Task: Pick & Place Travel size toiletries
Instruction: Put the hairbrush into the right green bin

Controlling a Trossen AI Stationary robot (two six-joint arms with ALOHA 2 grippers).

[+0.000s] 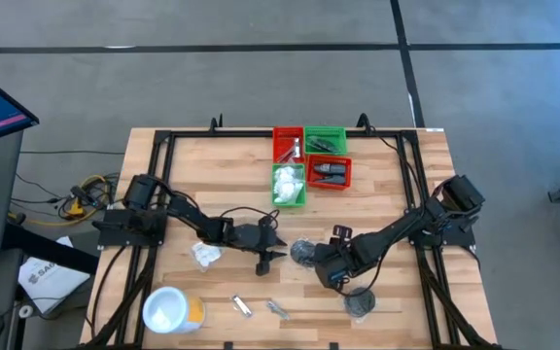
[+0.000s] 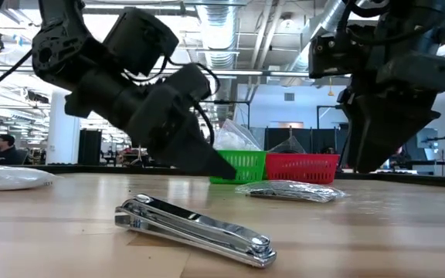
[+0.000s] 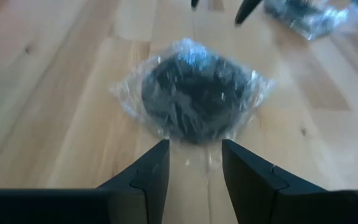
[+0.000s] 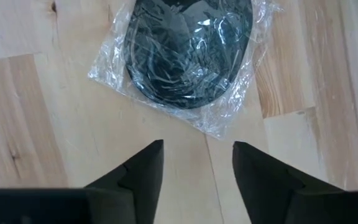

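From above, I see both arms low over the desk [image 1: 377, 185]. The left end effector [image 1: 278, 251] points at a wrapped black disc [image 1: 302, 253]; the right end effector [image 1: 336, 280] sits between that disc and a second disc [image 1: 360, 303] near the front edge. The bins [image 1: 309, 160] stand close together at the back.

At desk level, a clipper [image 2: 195, 228] lies in front, both arms above.

My left wrist camera shows the fingers [image 3: 146, 177] parted and empty, the disc just ahead.

The right wrist view shows open, empty fingers [image 4: 263, 177], a disc just beyond them.

I judge a good pick needs fingers straddling the disc, not just the slippery wrap, then lowering squarely.
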